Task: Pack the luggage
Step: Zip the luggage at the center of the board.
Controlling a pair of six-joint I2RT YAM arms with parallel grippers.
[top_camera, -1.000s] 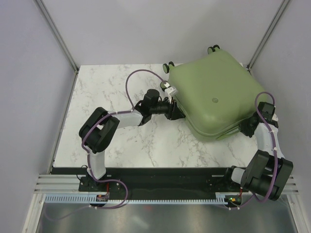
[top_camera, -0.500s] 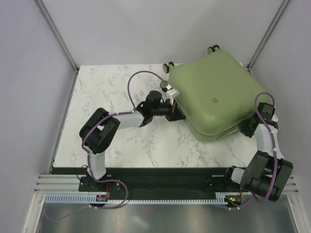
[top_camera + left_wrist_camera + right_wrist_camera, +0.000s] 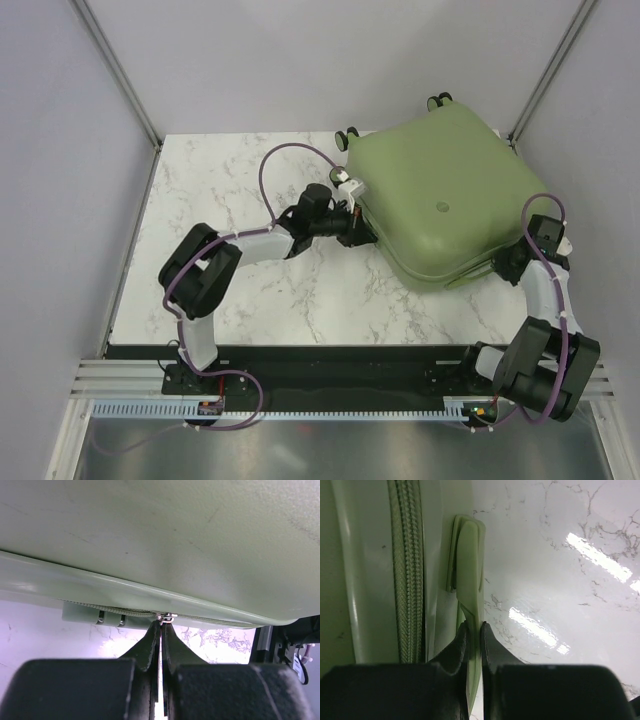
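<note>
The luggage [image 3: 435, 205] lies far right on the table [image 3: 250, 300].

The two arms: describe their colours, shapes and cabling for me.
Both the left arm and the right arm have white links between bulky black joint housings. The left cable and the right cable are purple. The fingers are matte black and taper to narrow tips.

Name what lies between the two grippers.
The luggage itself: in the top view its green shell fills the stretch from the left gripper to the right gripper.
</note>
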